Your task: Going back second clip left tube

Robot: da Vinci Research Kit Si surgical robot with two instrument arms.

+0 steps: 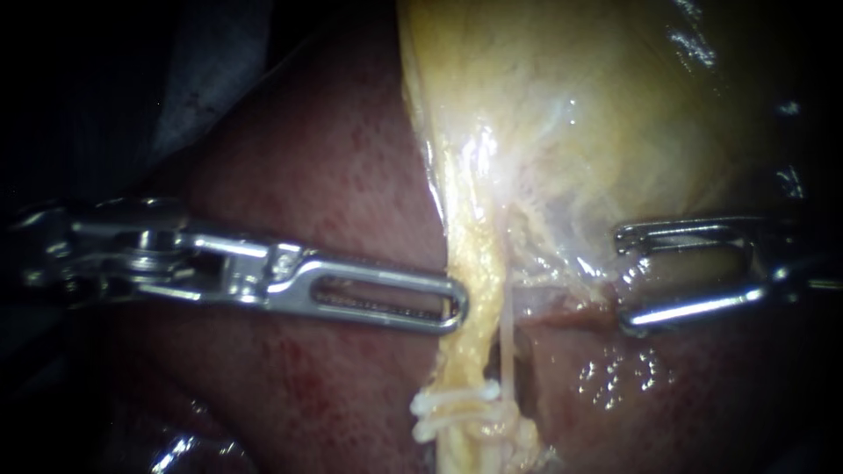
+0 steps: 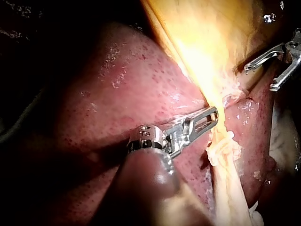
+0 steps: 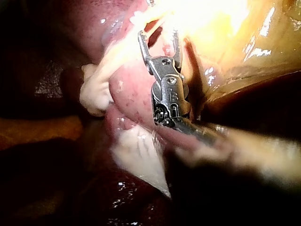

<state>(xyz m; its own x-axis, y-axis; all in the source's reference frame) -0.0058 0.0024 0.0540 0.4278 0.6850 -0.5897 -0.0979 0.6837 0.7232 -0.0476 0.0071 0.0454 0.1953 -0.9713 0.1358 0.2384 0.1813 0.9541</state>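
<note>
Clipped left tube [image 1: 467,351] ran to 6 o'clock; right instrument [image 1: 620,279] at 3 o'clock had jaws spread, left instrument [image 1: 452,307] from 9 o'clock had jaws pressed together against it, so careless backing out could snag or tear it.

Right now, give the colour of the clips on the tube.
The clips are white; endoscope view shows them best.
</note>
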